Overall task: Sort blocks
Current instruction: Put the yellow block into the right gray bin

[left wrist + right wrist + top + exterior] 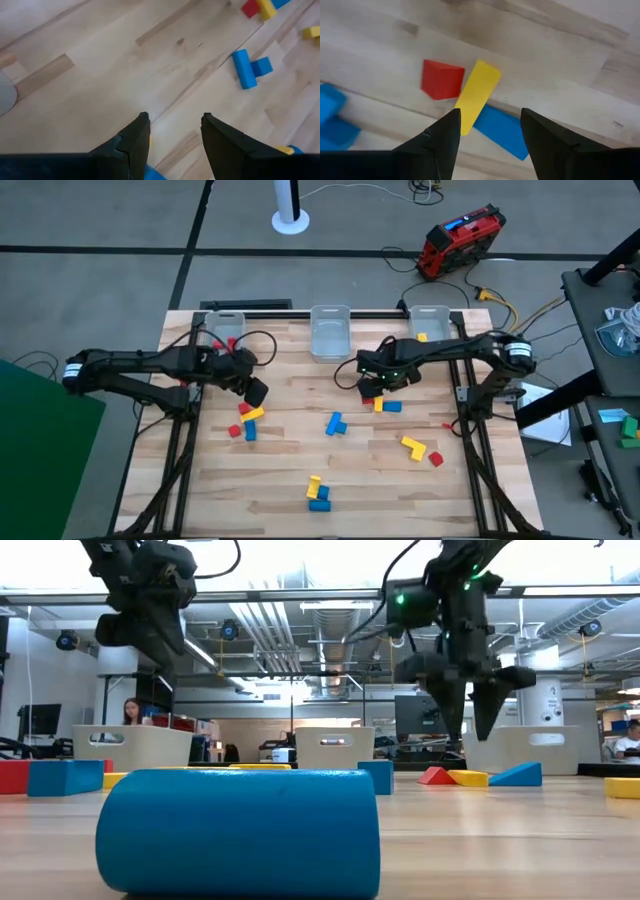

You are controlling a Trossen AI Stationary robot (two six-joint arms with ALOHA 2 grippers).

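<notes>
Red, blue and yellow blocks lie scattered on the wooden table. My left gripper point(255, 391) hangs open above the table, just beyond a red, yellow and blue cluster point(246, 420); nothing sits between its fingers point(174, 120). My right gripper point(372, 387) is open too and hovers over a red block point(441, 79), a yellow bar point(476, 96) and a blue block point(502, 130), which lie flat and touch one another. In the low view its fingers point(468, 730) point down, clear of the tabletop.
Three clear bins point(224, 328) point(330, 332) point(430, 320) stand along the far edge; the left one holds a red block, the right one a yellow one. More blocks: a blue L point(335, 423), a yellow L point(412, 446), and a yellow and blue pair point(317, 492).
</notes>
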